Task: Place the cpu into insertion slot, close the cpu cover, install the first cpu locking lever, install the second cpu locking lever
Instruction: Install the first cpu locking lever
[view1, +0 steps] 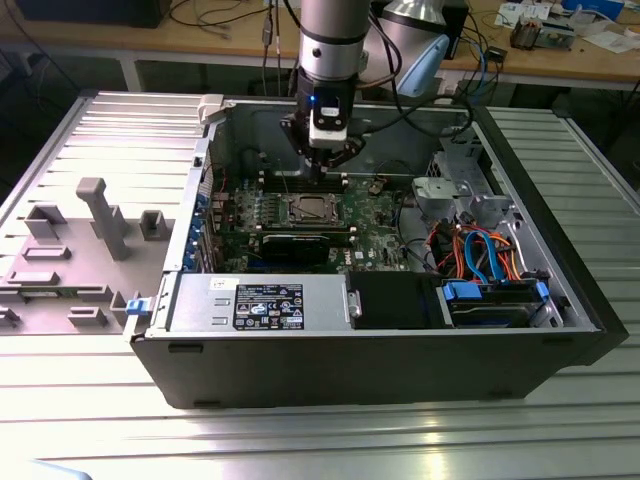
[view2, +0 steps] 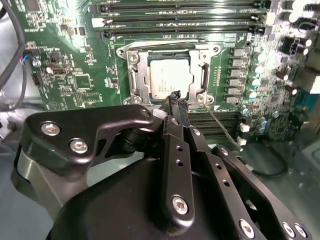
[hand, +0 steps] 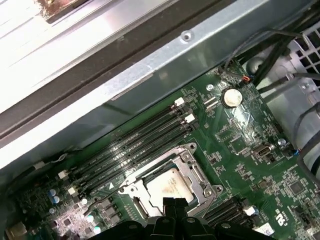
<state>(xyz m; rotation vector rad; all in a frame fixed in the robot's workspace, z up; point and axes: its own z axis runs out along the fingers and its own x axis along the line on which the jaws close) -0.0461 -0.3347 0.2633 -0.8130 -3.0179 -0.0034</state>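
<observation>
My gripper (view2: 176, 99) hangs empty, fingers together, at the rim of the insertion slot (view2: 126, 52). The cpu (view2: 170, 79) lies flat inside, metal top up, edges parallel to the memory slots (view2: 180, 22), framed by the cpu cover (view2: 141, 75). The exterior view adds the open computer case (view1: 400, 370) around the board.

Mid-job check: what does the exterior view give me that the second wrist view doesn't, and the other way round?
Exterior view: the whole open case on the ribbed table, the arm over it, the labelled power supply in front, orange and blue cables toward that view's right, a grey fixture on its left.
Second wrist view, close up: the cpu cover lying flat around the cpu in the insertion slot, and a thin lever wire angling away from the slot.
Both: the green board, the memory slots, and the gripper by the slot.
</observation>
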